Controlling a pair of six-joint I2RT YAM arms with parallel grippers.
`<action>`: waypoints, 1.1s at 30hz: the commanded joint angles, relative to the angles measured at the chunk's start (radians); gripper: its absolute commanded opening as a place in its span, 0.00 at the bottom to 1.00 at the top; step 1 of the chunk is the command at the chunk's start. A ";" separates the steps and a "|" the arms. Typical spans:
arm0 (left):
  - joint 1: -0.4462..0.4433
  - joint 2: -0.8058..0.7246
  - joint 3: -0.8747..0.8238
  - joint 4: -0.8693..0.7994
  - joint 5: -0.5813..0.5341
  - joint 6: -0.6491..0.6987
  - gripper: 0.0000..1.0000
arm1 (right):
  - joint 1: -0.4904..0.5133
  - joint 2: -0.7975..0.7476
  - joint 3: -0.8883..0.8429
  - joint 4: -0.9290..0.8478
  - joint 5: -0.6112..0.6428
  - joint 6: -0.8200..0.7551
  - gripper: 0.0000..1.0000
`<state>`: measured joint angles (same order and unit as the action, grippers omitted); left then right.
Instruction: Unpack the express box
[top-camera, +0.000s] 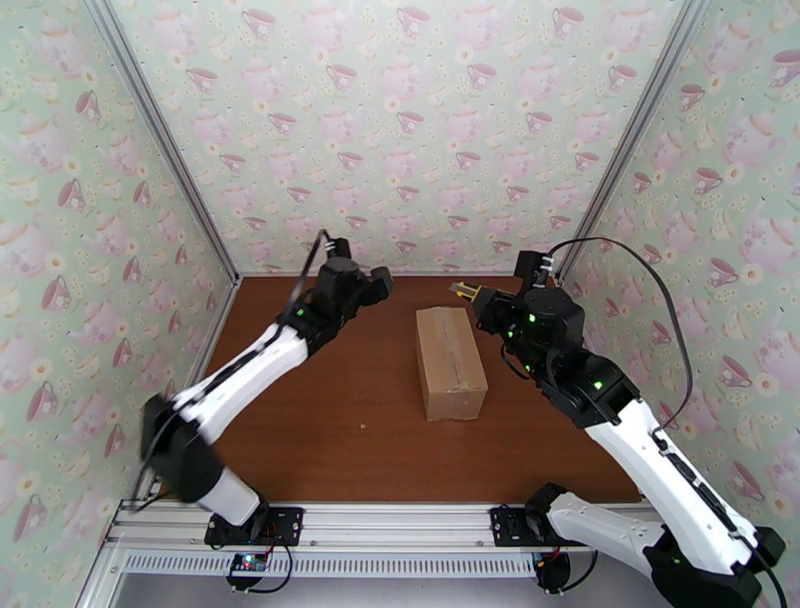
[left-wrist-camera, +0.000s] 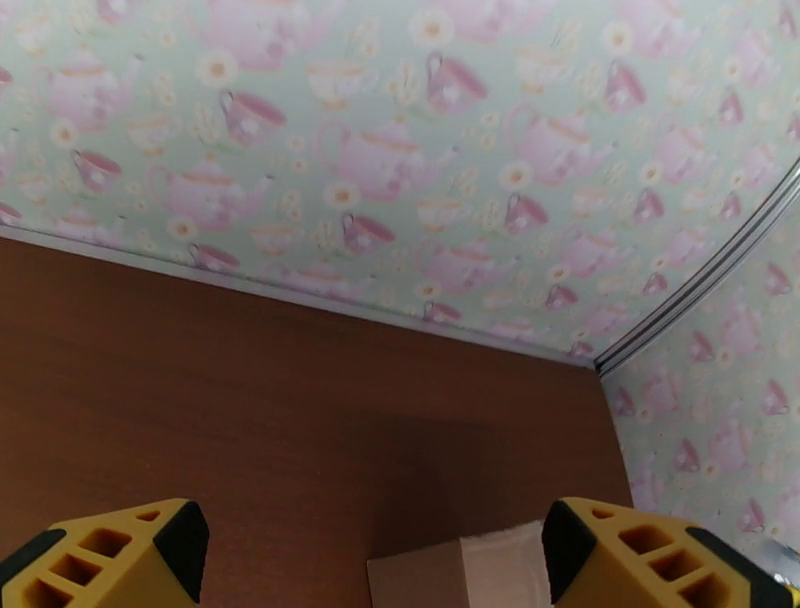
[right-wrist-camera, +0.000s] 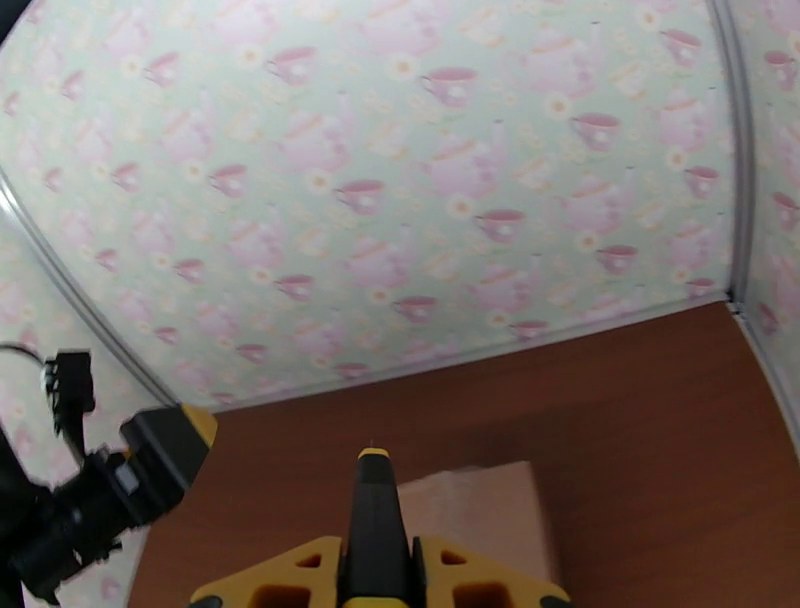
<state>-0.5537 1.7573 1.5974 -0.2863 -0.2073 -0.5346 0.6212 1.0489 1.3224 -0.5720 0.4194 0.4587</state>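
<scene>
The express box (top-camera: 452, 362), a plain brown carton with its flaps closed and a seam along the top, lies on the wooden table, its long side running away from me. My left gripper (top-camera: 380, 283) hovers left of the box's far end, jaws wide open and empty. In the left wrist view the yellow fingers (left-wrist-camera: 110, 560) stand far apart above a corner of the box (left-wrist-camera: 460, 575). My right gripper (top-camera: 465, 292) hangs over the box's far end, shut and empty, its closed fingers pointing over the box (right-wrist-camera: 480, 510).
Teacup-patterned walls enclose the brown table (top-camera: 340, 420) at the back and on both sides. Aluminium posts (top-camera: 165, 140) stand in the back corners. From the right wrist, the left gripper (right-wrist-camera: 160, 450) appears at the left. A black cable (top-camera: 640, 260) loops above the right arm.
</scene>
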 joint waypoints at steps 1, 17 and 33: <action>0.008 0.138 0.171 -0.035 0.142 0.070 0.93 | -0.006 0.019 0.037 -0.072 0.125 -0.065 0.00; 0.032 0.421 0.284 0.052 0.244 0.057 0.91 | -0.005 0.286 0.098 -0.248 0.317 -0.155 0.00; 0.083 0.208 -0.022 0.147 0.226 0.027 0.91 | 0.020 0.353 0.043 -0.142 0.114 -0.295 0.00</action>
<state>-0.4831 2.0167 1.6043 -0.1768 0.0151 -0.4980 0.6350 1.4002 1.3781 -0.7647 0.6128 0.2039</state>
